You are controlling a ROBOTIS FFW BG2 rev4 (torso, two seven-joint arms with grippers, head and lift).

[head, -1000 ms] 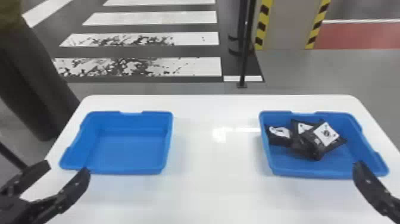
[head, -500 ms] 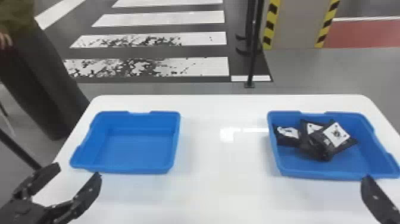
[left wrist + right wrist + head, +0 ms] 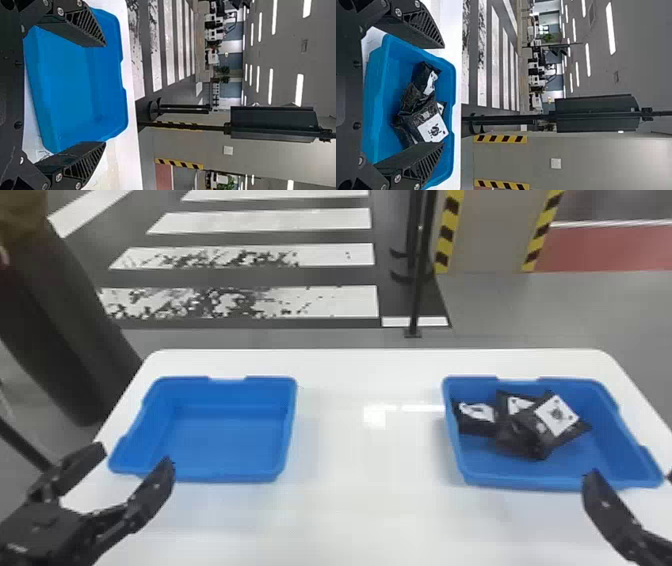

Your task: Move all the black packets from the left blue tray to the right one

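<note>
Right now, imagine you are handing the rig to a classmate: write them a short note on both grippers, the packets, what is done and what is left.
Left gripper: open, nothing held, at the near side of the left tray.
Right gripper: open, nothing held, at the near side of the right tray.
Packets: heaped together in the right tray, some overlapping; exact count unclear.
Done: no packets in the left tray, so the move looks complete.
Left: probably nothing more to carry; perhaps just draw both arms back.
</note>
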